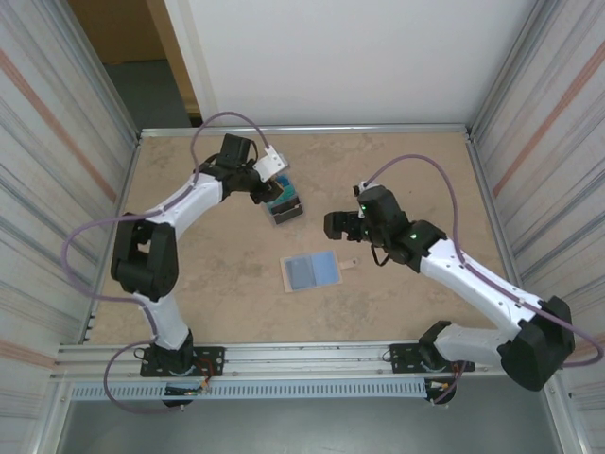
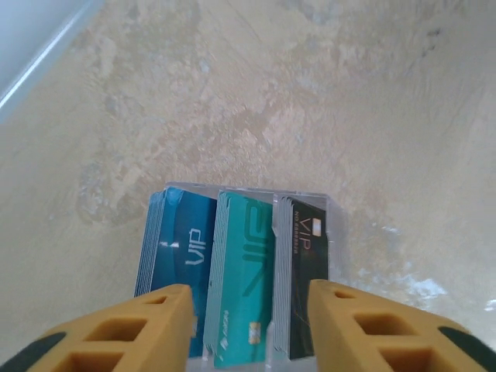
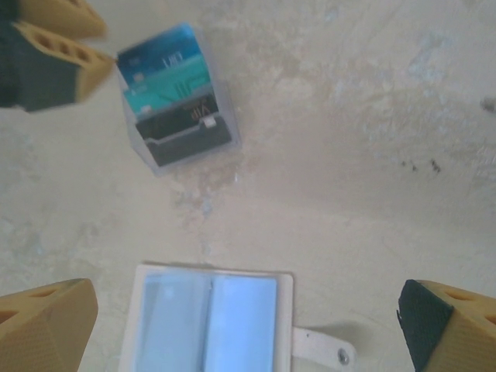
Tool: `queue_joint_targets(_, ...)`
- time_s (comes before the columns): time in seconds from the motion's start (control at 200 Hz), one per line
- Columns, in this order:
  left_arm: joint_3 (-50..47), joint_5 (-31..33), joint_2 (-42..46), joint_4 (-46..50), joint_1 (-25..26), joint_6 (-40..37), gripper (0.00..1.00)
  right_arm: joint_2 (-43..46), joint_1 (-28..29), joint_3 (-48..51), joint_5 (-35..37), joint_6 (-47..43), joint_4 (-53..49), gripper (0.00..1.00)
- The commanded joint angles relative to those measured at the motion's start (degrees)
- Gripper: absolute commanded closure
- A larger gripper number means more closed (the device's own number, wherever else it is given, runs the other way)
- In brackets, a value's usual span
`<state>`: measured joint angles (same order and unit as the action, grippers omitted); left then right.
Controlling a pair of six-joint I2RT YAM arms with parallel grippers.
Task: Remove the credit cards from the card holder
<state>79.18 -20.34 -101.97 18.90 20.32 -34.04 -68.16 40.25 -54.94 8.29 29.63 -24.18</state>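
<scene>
In the left wrist view the bottom edge cuts off both fingers (image 2: 132,329) of the left tool (image 2: 249,293). Those fingers cover the near ends of the credit cards (image 2: 244,256) just ahead of them, and the small print on the rightmost card is too fine to read.

In the right wrist view the fingers (image 3: 46,325) of the right tool (image 3: 248,304) are clipped at the lower corners. The card holder (image 3: 205,310) between them loses its near edge at the bottom. Ahead and to the left, the left tool is blurred and cut by the corner.

From above, the left tool hides part of the cards beneath it.
</scene>
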Motion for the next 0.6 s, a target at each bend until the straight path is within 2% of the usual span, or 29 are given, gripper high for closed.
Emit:
queue_joint_targets(0.0,-4.52,2.50,7.01,-4.12,0.50,5.15,0.45,-3.16,2.95,-3.55,4.10,2.22,-4.36,0.03)
queue_joint_targets(0.145,-14.04,8.05,16.18,-10.29,1.02,11.73,0.16,-7.88,6.50,-6.09,4.72,3.70,-7.34,0.07)
queue_joint_targets(0.19,-17.49,9.75,19.23,-12.50,0.95,13.86,0.13,-9.28,7.33,-6.42,4.34,4.39,-8.02,0.08)
queue_joint_targets(0.256,-22.48,12.97,23.45,-16.78,0.95,18.15,0.02,-11.16,8.53,-7.02,3.84,5.28,-8.98,0.11)
queue_joint_targets(0.521,-36.37,24.92,36.58,-23.01,0.65,32.26,0.01,-15.25,12.98,-8.30,4.23,8.11,-11.17,0.18)
queue_joint_targets(0.596,-38.52,25.89,39.09,-22.56,-0.23,37.11,0.01,-16.14,13.65,-8.23,3.59,8.51,-10.99,0.23)
